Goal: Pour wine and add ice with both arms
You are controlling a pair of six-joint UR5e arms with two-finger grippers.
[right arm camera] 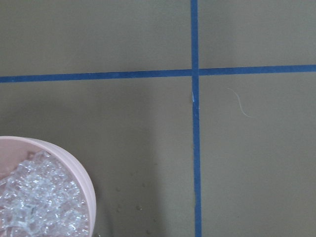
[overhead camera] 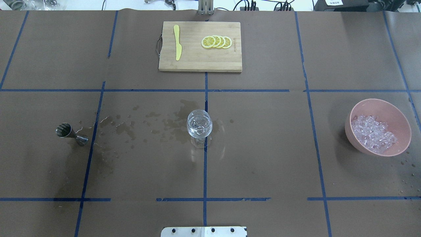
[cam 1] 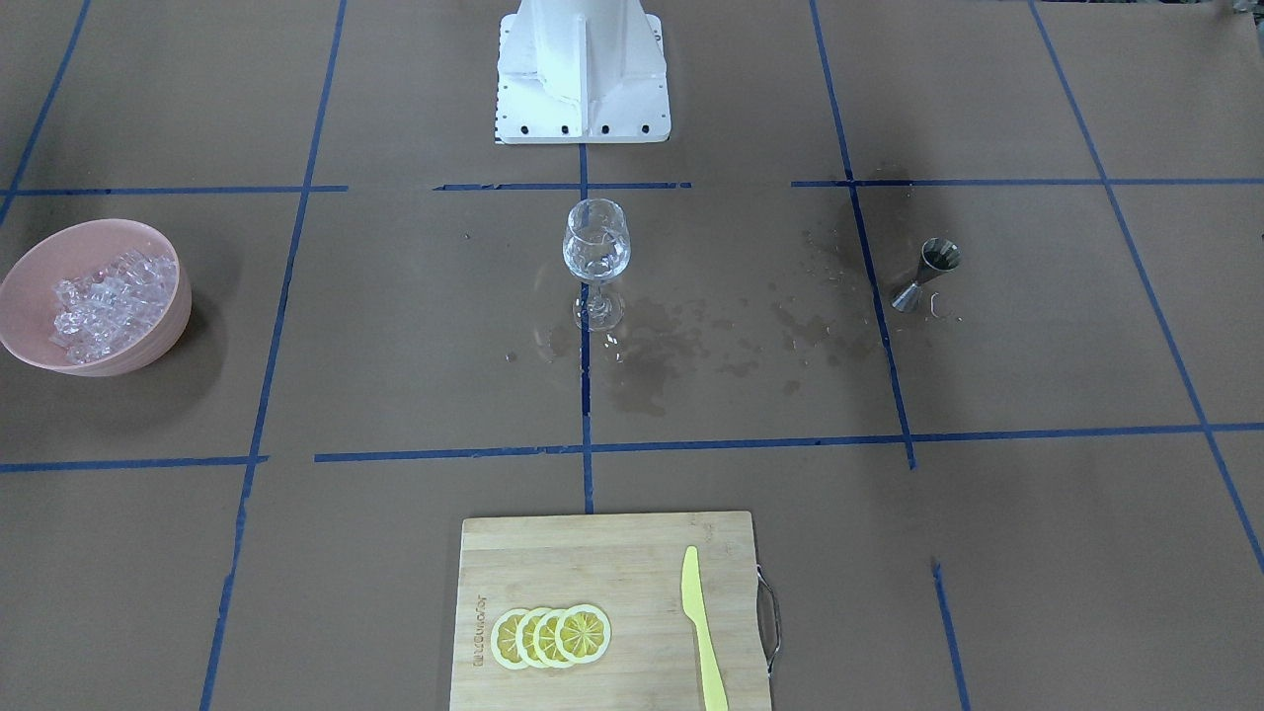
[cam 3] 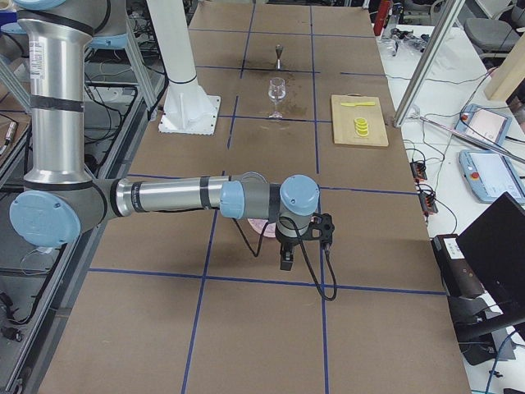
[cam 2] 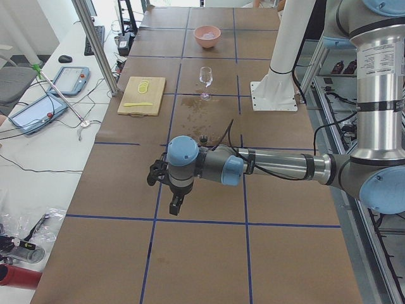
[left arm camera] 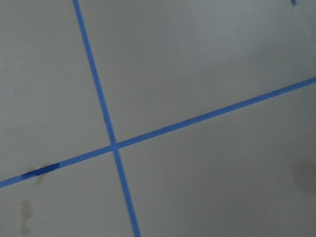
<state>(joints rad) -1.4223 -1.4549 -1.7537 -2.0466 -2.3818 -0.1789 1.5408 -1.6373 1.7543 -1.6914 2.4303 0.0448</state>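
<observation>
Glinting clear ice (overhead camera: 373, 135) heaped in pink bowl (overhead camera: 398, 116), left tool (cam 2: 176, 204), right tool (cam 3: 286, 259), cannot tell either's grip

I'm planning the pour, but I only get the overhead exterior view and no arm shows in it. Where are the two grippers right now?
Observer: The left gripper hangs over bare table, farther toward the robot's left end than the jigger.
Operator: And the right one?
Observer: The right gripper hangs close by the pink bowl; its wrist camera catches the rim and the ice at lower left.
Operator: Does the left wrist camera see the jigger?
Observer: No, only two crossing blue tape lines on brown table.
</observation>
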